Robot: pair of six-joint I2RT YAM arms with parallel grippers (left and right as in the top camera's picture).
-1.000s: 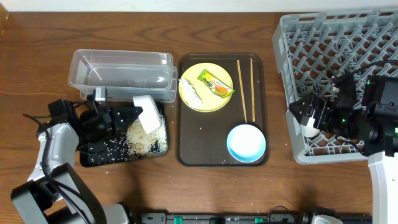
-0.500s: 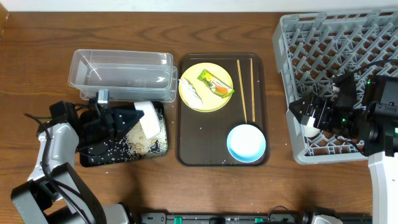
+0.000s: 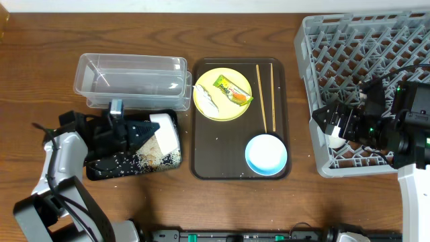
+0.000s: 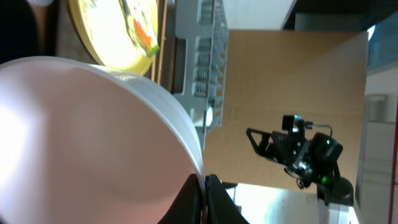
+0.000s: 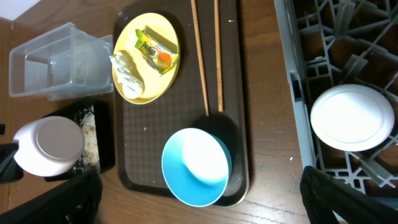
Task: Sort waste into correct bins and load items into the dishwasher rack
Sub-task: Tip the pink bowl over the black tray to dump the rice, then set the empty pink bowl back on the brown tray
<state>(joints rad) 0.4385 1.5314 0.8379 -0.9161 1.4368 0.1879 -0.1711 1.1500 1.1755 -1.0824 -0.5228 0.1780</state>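
Overhead cam: left gripper (image 3: 144, 129) is pinched tight on the rim of the white bowl (image 3: 163, 128). Left wrist view shows the two fingertips clamped either side of the rim. Bowl sticks out straight ahead of the fingers, tipped over, w/ its base showing in the right wrist view. It's hanging over the black tray (image 3: 101, 171), and the rice scraps (image 3: 158, 156) are scattered on that tray directly under the hand and bowl.

Right gripper (image 3: 334, 126) has its jaws spread wide w/ nothing between them, sitting over the near corner of the dishwasher rack (image 3: 363, 40). There's a white round dish (image 5: 351, 117) in the rack just below that hand, not touching afaict. Blue bowl (image 3: 266, 153) is off to that hand's side, on the brown serving tray (image 3: 201, 168).
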